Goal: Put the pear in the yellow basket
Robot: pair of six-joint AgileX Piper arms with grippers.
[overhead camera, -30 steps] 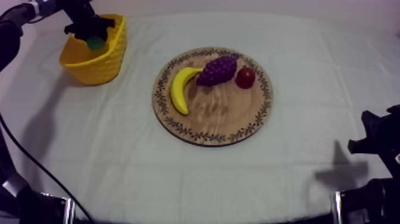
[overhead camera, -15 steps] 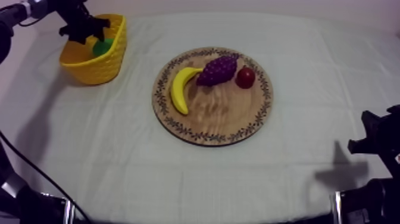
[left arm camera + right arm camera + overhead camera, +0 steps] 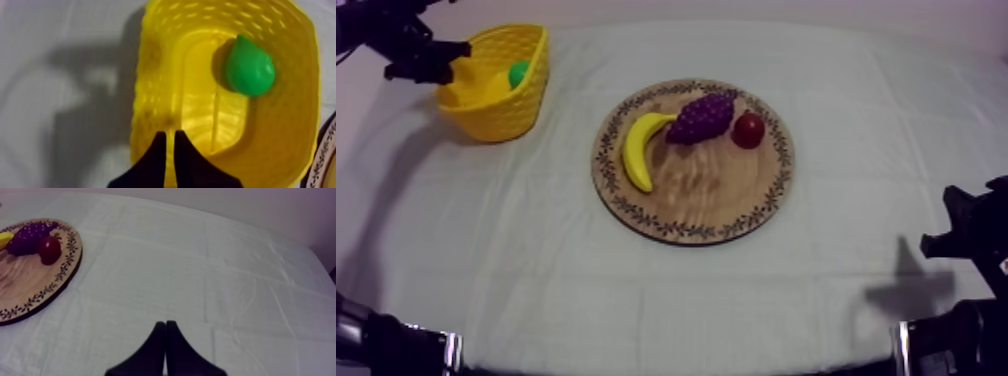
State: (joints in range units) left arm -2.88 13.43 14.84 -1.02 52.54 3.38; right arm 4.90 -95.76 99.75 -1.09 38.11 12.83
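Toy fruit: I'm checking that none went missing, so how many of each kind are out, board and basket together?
Banana: 1
Grapes: 1 bunch
Red fruit: 1
Pear: 1, in the basket
Total: 4
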